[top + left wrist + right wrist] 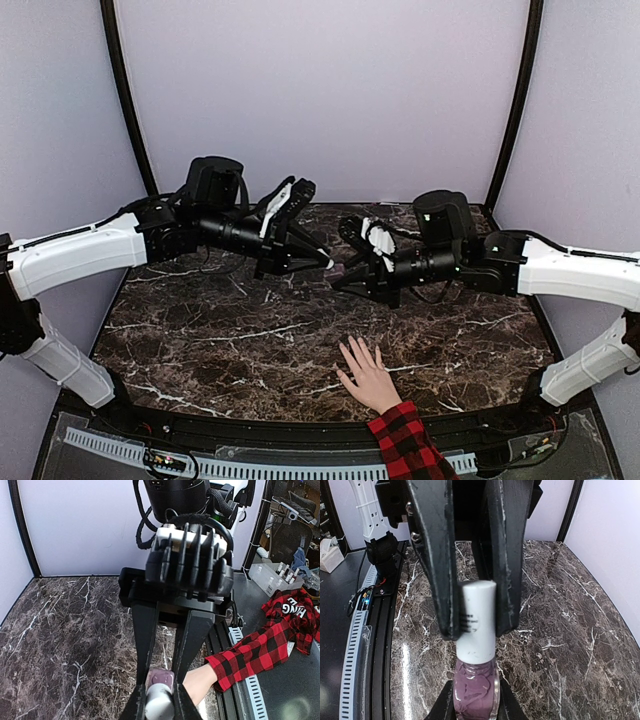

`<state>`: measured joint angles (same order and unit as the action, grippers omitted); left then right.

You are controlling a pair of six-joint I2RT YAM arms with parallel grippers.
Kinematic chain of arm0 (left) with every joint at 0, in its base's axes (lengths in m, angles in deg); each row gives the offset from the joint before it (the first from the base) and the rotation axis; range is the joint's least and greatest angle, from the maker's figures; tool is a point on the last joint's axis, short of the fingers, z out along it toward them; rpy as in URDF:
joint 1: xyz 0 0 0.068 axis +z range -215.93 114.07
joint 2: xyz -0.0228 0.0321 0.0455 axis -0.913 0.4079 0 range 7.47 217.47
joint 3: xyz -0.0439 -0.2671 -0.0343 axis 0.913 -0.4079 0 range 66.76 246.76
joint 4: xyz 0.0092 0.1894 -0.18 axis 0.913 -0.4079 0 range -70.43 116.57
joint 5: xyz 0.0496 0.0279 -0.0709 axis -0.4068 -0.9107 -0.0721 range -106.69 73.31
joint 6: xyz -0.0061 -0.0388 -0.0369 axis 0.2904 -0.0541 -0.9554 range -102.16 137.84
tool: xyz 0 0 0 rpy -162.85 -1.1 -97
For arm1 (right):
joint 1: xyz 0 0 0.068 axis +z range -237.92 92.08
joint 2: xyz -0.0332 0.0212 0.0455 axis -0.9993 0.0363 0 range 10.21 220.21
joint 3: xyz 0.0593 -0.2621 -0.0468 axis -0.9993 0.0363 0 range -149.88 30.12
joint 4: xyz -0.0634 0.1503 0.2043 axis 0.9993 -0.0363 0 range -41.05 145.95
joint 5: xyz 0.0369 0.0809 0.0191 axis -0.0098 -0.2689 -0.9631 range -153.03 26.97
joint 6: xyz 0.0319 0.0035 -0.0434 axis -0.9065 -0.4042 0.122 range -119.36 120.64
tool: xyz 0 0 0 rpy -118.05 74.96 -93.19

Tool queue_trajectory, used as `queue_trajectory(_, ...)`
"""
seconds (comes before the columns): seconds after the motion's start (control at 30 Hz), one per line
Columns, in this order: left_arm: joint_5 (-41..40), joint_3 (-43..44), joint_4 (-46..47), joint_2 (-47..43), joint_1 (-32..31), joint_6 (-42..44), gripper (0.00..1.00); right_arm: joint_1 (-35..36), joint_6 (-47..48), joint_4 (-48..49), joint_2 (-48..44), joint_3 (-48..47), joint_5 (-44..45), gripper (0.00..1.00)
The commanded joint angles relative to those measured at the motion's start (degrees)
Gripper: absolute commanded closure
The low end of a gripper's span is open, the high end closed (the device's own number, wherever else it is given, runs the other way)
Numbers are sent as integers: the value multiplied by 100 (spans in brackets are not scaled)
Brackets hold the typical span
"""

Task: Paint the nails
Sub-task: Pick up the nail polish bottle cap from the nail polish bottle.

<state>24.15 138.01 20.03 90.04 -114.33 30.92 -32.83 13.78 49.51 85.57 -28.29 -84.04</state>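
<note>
A small polish bottle of purple lacquer hangs above the marble table, held between both arms. My right gripper is shut on its glass body. My left gripper is shut on its white cap. In the top view the two grippers, left and right, meet tip to tip at mid-table. A light-skinned hand lies flat near the front edge, fingers spread, with a red-and-black plaid sleeve. Its nails are too small to make out there. The left wrist view shows only the wrist.
A black rail runs along the table's front edge, with a perforated white strip below it. Pale walls close in the back and sides. Off the table to the right stands a bin of small items.
</note>
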Motion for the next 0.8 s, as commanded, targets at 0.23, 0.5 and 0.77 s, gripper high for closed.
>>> queue_trajectory(0.23, 22, 155, -75, -253, -20, 40, 99, 17, 54, 115, 77, -105, 133, 100)
queue_trajectory(0.5, -104, 144, -90, -325, -19, 71, 99, 19, 53, 100, 93, -84, 150, 100)
queue_trajectory(0.77, -149, 144, -123, -346, -20, 96, 99, 15, 50, 111, 109, -90, 142, 100)
